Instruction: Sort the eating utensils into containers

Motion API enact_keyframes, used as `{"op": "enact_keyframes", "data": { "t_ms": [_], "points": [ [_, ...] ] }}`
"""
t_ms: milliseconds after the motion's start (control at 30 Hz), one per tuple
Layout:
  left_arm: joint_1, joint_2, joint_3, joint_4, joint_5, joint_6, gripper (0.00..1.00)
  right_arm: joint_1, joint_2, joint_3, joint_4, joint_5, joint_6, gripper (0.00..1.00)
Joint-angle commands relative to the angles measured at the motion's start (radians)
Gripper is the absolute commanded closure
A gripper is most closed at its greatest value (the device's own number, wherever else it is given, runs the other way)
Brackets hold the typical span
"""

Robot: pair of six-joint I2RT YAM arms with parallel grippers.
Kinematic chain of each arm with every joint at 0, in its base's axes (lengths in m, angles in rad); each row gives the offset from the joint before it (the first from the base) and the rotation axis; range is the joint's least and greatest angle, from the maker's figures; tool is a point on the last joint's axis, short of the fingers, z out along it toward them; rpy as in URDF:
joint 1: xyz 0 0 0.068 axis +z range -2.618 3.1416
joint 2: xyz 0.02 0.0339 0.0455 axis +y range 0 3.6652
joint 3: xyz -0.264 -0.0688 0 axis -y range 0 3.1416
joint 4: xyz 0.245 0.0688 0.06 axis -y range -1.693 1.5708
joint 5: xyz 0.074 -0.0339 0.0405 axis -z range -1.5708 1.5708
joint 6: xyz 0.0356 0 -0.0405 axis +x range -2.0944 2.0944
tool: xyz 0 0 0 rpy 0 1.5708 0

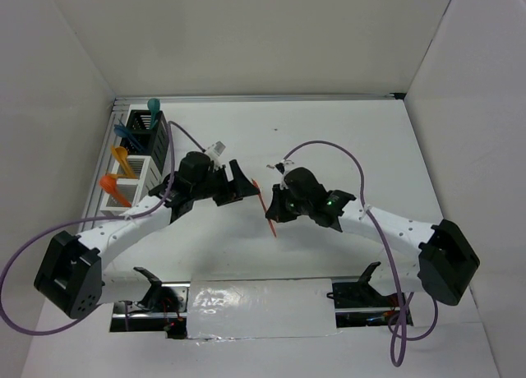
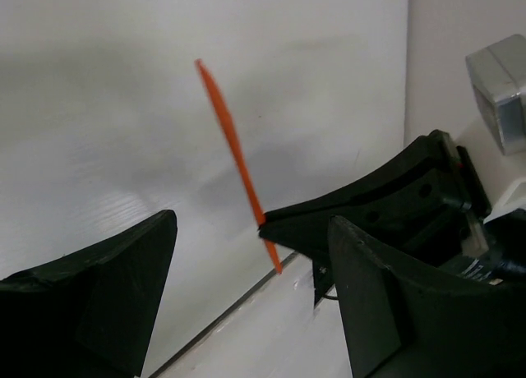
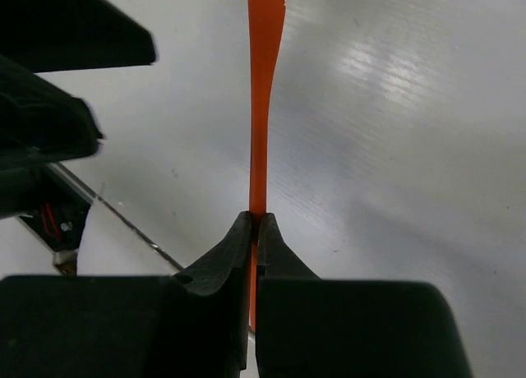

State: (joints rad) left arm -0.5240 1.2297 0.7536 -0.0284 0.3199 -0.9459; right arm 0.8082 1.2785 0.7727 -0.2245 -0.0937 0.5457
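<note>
Right claw [image 3: 256, 222]: clenching tight on the orange knife [image 3: 263, 107], pinching it near one end, with the blade sticking out past the fingertips.
Orange knife: one, slanting up and away from the right claw, reaching toward the other claw.
Left claw [image 1: 233, 187]: gaping wide, gripping nothing, hovering just left of the right claw, close beside the knife's free end.
Claws: two, facing each other.
Table [image 1: 345, 131]: white, spreading out under both claws.
Walls [image 1: 246, 33]: white, closing in on three sides.
Containers [image 1: 136, 160]: standing in a row well left of the left claw; one black bin [image 1: 158, 135] farthest out, white bins [image 1: 138, 174] nearer, their number being hard to tell.
Contents: four utensils poking up; one teal utensil [image 1: 154, 107] rising from the black bin, one dark blue utensil [image 1: 123, 133] just beside it, two orange utensils [image 1: 109, 182] standing in the white bins.
</note>
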Motion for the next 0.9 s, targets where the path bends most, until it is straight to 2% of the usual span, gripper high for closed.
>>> {"op": "enact_keyframes", "data": {
  "t_ms": [0,233,333,467,500,633,700,733,833,867],
  "points": [
    [-0.028,0.068,0.087,0.071,-0.001,-0.013,0.14,0.011,-0.034,0.074,0.034,-0.038,0.005,1.00],
    [-0.068,0.132,0.139,0.051,-0.027,-0.018,0.16,0.017,-0.048,0.120,0.043,-0.038,0.008,1.00],
    [-0.070,0.143,0.150,0.067,-0.019,-0.022,0.22,0.019,-0.054,0.129,0.043,-0.038,0.007,1.00],
    [-0.074,0.154,0.164,0.097,0.004,-0.025,0.41,0.025,-0.036,0.149,0.053,-0.047,0.007,1.00],
    [-0.076,0.155,0.174,0.097,0.002,-0.025,0.49,0.020,-0.028,0.158,0.053,-0.047,0.010,1.00],
    [-0.083,0.174,0.190,0.099,-0.022,-0.024,0.72,0.025,-0.013,0.183,0.053,-0.038,0.016,1.00],
    [-0.085,0.174,0.188,0.101,-0.047,-0.027,0.78,0.025,-0.011,0.200,0.042,-0.028,0.022,1.00],
    [-0.085,0.169,0.184,0.104,-0.059,-0.021,0.85,0.023,-0.007,0.212,0.010,0.006,0.028,1.00],
    [-0.055,0.142,0.179,0.084,-0.093,0.019,0.89,0.017,-0.001,0.282,-0.089,0.026,0.043,0.86],
    [-0.024,0.116,0.178,0.084,-0.094,0.038,0.89,0.014,-0.001,0.328,-0.116,0.026,0.048,0.71]
  ]
}}
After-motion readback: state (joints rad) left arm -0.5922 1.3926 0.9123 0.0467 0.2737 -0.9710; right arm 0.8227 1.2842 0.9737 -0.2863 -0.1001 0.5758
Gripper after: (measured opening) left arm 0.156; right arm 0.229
